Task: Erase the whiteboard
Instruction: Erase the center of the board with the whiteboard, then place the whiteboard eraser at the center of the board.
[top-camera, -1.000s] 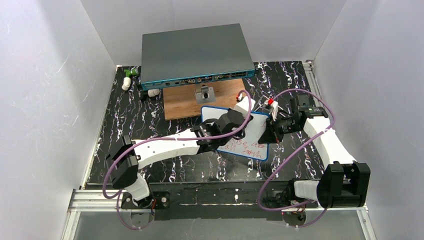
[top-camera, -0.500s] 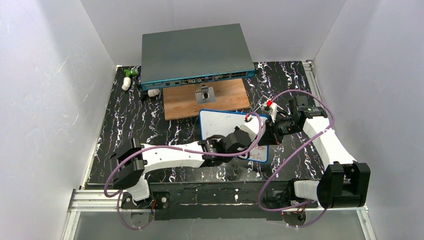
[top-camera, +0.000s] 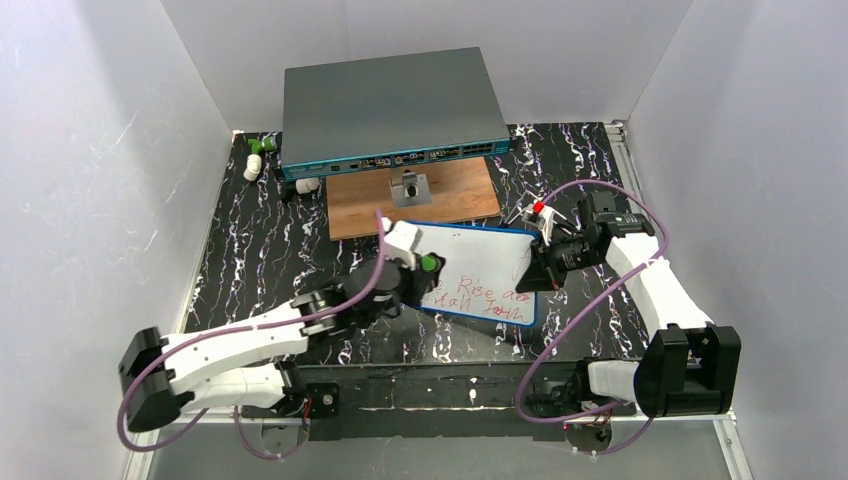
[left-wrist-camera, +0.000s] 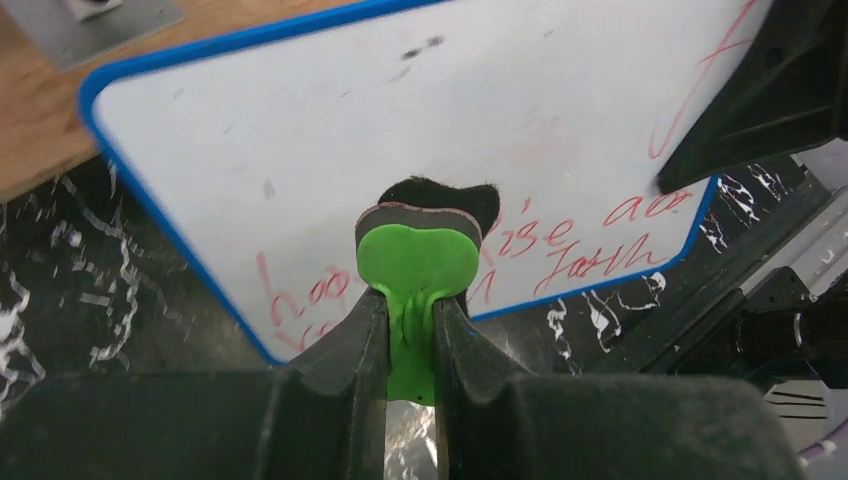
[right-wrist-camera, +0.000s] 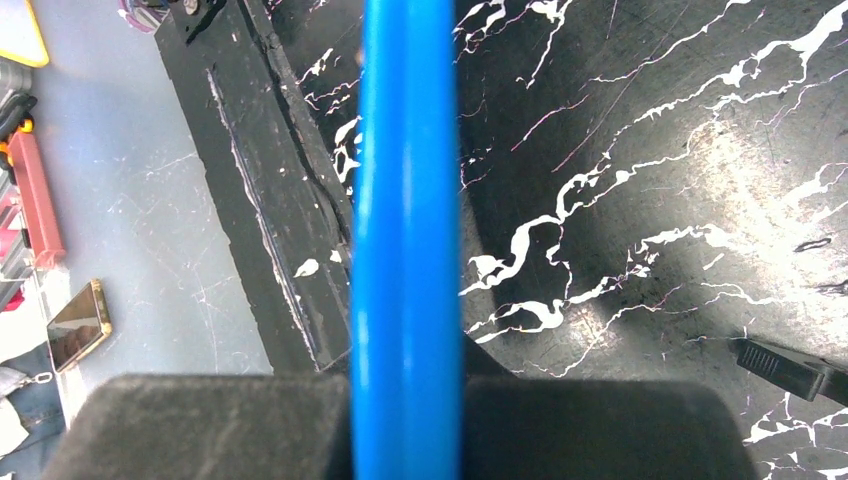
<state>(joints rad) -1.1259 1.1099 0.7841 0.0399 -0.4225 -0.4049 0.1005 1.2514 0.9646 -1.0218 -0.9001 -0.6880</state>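
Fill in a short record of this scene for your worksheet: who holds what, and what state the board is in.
left gripper: shut on green eraser, at the board's left part
right gripper: shut on whiteboard, at its right edge
red writing: along the near part; far part blank
behind the board: wooden board, network switch

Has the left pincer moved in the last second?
Yes. The left pincer slid left over the whiteboard, from about its middle toward its left part.

Lab test cell: white panel walls (top-camera: 90, 150), marbled black table (top-camera: 250, 250), network switch (top-camera: 385, 95).
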